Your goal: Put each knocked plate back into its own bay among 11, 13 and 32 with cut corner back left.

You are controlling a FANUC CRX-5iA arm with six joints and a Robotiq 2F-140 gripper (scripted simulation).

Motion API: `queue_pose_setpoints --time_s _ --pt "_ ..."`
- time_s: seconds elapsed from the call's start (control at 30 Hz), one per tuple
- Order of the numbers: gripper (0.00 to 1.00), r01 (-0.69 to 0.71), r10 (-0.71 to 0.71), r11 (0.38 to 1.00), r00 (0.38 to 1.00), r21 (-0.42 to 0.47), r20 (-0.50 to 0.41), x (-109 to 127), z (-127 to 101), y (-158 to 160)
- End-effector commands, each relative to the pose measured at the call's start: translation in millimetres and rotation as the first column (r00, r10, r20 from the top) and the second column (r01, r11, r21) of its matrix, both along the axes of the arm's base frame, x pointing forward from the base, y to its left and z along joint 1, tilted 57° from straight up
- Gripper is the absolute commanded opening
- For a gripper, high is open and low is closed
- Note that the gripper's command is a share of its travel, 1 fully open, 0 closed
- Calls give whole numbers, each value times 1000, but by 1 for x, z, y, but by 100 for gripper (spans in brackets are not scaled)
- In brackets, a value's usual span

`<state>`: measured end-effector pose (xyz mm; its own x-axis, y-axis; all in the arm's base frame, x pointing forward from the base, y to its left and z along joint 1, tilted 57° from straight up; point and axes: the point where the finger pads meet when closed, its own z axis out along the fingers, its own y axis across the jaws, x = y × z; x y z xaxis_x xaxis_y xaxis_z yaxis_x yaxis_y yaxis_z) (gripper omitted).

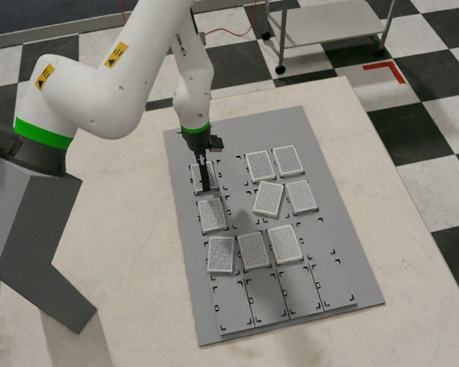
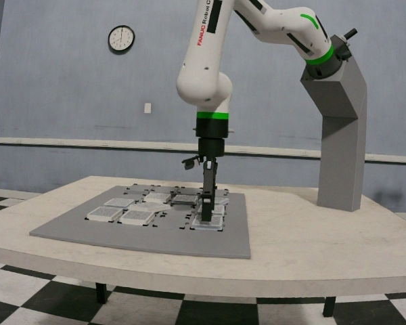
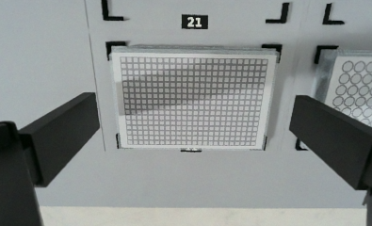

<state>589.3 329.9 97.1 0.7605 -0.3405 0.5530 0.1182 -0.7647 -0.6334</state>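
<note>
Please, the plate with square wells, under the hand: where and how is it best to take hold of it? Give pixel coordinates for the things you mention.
Probably by the middles of both short ends, from straight above. The plate [image 1: 196, 180] [image 2: 216, 221] [image 3: 194, 101] lies flat, corner pieces [image 1: 196, 193] [image 2: 220, 229] [image 3: 108, 47] leave those middles free, and the open hand [image 1: 206, 187] [image 2: 206, 218] [image 3: 195, 111] straddles it lengthwise.

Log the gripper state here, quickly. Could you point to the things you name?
Gripper [image 1: 206, 188] [image 2: 206, 218] [image 3: 195, 111]: open, holding nothing; fingers spread wide either side of the square-grid plate [image 1: 210, 173] [image 2: 215, 223] [image 3: 192, 101].
</note>
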Motion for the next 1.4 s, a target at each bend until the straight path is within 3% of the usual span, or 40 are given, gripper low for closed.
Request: queue_pose_setpoints --time_s 0.0,0.87,0.9,1.37 --pt "100 1 -1 1000 1000 -1 0 -2 3 -2" --pt "100 1 -1 1000 1000 -1 0 -12 11 -11" --pt "70 19 -19 1000 1000 20 -18 -9 12 -13" --pt "70 260 -196 935 945 240 -261 22 17 -49"
